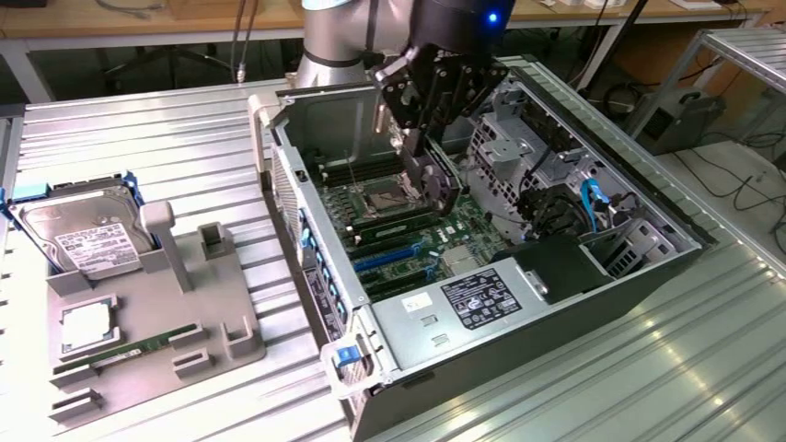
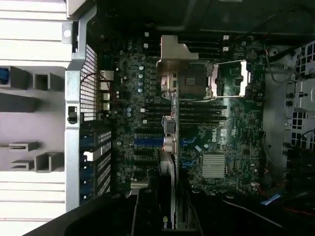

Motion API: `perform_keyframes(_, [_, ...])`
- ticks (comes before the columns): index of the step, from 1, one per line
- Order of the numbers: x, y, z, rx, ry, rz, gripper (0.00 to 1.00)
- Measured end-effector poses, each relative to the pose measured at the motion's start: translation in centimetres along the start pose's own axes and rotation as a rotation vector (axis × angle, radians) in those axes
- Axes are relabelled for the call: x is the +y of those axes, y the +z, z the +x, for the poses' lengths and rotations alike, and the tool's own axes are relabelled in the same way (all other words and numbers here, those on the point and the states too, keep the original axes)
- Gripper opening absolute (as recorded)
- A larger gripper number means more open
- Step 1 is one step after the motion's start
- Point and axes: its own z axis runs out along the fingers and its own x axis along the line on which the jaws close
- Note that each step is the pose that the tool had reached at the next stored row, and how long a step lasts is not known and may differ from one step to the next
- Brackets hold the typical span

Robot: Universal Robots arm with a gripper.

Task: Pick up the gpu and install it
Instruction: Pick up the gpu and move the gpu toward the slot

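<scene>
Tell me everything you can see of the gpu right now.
The gpu is a small, flat, dark card, standing on edge below the gripper, which is shut on its upper part. It hangs inside the open computer case, over the motherboard near the processor socket. The wrist view shows it edge-on as a thin strip with a silvery metal bracket at one end. Whether its lower edge meets the board is unclear.

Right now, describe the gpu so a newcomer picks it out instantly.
Look inside the open computer case, over the green motherboard. The gpu hangs on edge from the pincer: a dark card, the only one gripped from above.
</scene>
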Motion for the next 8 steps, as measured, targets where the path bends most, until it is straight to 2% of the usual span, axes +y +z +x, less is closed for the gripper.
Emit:
perform_keyframes(1, [0.14,0.39,-0.9,0.0001,0.0,0.0022,0.26])
perform_keyframes(8, [0.55,1.89,-4.5,0.0005,0.0,0.0088,0.26])
